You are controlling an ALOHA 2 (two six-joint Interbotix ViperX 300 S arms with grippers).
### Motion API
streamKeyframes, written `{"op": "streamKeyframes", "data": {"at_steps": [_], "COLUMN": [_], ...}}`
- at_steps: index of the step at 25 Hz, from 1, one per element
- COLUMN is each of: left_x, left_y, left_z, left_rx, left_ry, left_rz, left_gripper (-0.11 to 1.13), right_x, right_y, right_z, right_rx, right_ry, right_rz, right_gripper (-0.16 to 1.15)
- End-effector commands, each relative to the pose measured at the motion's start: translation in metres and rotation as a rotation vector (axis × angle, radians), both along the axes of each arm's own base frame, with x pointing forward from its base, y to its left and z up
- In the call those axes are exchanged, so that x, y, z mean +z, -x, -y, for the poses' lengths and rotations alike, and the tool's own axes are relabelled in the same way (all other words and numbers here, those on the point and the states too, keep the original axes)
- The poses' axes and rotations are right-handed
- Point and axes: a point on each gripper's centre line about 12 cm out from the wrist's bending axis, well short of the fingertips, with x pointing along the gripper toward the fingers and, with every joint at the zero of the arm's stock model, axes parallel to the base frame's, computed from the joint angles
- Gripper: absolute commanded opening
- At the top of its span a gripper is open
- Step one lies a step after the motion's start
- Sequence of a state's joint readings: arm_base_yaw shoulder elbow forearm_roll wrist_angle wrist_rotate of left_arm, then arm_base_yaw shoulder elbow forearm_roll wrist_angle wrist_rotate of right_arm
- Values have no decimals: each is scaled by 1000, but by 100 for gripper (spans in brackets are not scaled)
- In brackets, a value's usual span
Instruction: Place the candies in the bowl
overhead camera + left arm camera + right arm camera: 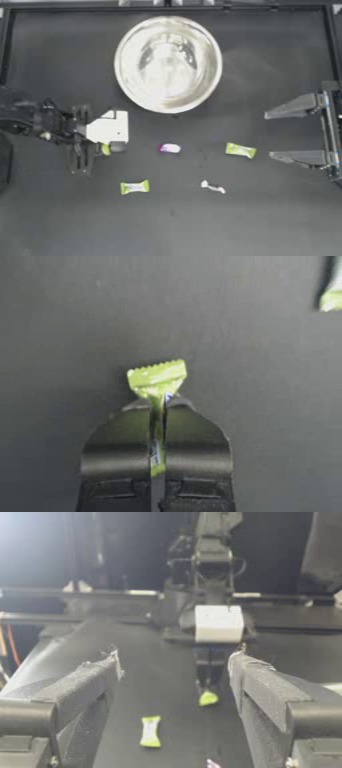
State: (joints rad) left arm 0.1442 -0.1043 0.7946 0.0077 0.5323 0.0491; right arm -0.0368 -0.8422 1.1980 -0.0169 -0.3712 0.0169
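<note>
The shiny metal bowl (167, 64) stands at the back middle of the table. My left gripper (111, 148) is left of the candies, shut on a yellow-green candy (157, 378) whose serrated end sticks out past the fingertips. It hangs low over the table, seen from across as the held candy (208, 698). On the table lie a purple-and-white candy (169, 148), a yellow-green candy (240, 150), another yellow-green one (134, 187) and a thin white-and-red one (213, 187). My right gripper (269, 136) waits open at the right edge.
A raised dark frame runs round the table's back and sides. A second yellow-green candy (330, 298) shows at the edge of the left wrist view. The candy nearest my right gripper (150, 731) lies between its spread jaws, farther out.
</note>
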Motion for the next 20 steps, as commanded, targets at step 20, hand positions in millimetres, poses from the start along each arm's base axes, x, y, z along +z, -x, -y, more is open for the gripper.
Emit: {"op": "streamKeyframes", "data": {"at_steps": [20], "left_x": [135], "left_y": [-18], "left_z": [-119], "left_rx": [120], "left_ry": [-397], "left_rz": [661], "left_gripper": [11], "right_x": [4], "right_y": [-2], "right_z": [2], "right_rx": [-13], "right_ry": [-24], "right_rz": [13], "right_gripper": [96]}}
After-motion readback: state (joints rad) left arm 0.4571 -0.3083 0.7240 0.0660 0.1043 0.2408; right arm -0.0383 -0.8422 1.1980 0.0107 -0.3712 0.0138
